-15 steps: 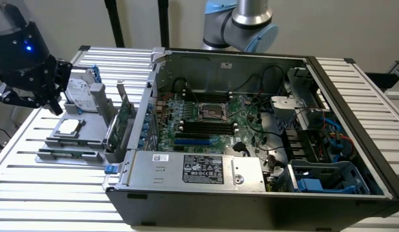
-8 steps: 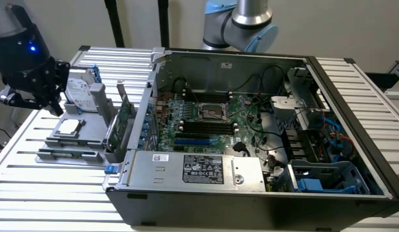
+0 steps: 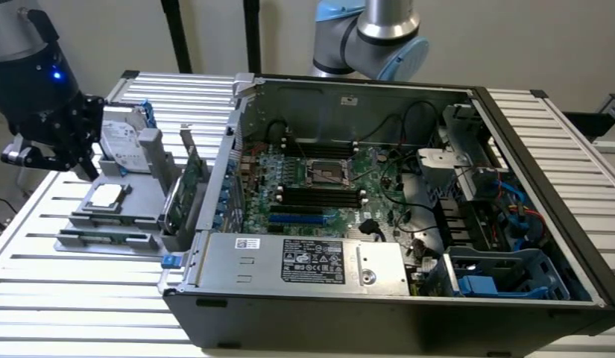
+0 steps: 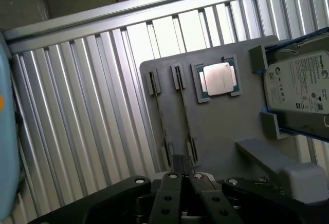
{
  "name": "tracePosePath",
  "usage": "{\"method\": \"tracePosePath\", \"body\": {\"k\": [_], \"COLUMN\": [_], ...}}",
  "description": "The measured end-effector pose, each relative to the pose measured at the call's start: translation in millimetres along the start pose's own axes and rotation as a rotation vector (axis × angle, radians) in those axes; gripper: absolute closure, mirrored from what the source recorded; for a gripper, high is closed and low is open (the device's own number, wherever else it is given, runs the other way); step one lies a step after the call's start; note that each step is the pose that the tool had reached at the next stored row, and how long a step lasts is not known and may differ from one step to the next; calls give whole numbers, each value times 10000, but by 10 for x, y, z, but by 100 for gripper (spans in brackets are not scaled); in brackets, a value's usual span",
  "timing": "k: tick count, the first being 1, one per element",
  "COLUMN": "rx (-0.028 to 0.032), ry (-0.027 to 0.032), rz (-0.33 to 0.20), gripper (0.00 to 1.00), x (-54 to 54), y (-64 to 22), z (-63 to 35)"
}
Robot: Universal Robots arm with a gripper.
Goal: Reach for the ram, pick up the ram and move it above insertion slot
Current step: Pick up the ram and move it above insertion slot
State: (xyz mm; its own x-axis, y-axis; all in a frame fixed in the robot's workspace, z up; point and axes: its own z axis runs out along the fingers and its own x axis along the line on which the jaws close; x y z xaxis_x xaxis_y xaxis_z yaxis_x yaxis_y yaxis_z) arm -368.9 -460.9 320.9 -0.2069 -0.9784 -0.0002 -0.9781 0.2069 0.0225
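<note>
- The ram (image 3: 108,239) stands on edge in the front slot of a grey holder tray (image 4: 221,126), at the exterior view's left, beside the open computer case (image 3: 387,313).
- Over the tray hangs the gripper (image 4: 183,161), its fingers clenched together on nothing.
- Farther back on the tray, a processor chip (image 3: 105,197) lies flat.
- A hard drive (image 3: 123,142) stands beyond it.

Ribbed table (image 4: 77,106) — shiny bare metal; grey holder tray (image 4: 221,126) — matt, smooth plastic.
</note>
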Motion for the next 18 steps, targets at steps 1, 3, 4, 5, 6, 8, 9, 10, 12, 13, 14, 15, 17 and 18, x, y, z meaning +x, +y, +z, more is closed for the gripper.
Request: {"method": "tracePosePath", "body": {"k": [1,3,4,5,6,8,9,10,12,13,14,15,17,18], "rx": [0,0,-1,-1,5,17,18,18,31,52,64,66,69,68], "ry": [5,12,18,20,21,21,21,21,19,15,13,13,13,14], "rz": [-180,-540,-718,-869,-933,-954,-955,-954,-954,-954,-953,-953,-954,-954], "gripper": [89,89,89,89,89,88,82,76,70,70,63,63,63,63], "x": [0,0,0,1,3,5,5,5,5,5,6,7,10,11], "y": [0,0,0,4,13,20,20,20,21,22,25,30,41,47], "z": [4,10,12,13,15,14,15,14,21,35,54,72,109,127]}}
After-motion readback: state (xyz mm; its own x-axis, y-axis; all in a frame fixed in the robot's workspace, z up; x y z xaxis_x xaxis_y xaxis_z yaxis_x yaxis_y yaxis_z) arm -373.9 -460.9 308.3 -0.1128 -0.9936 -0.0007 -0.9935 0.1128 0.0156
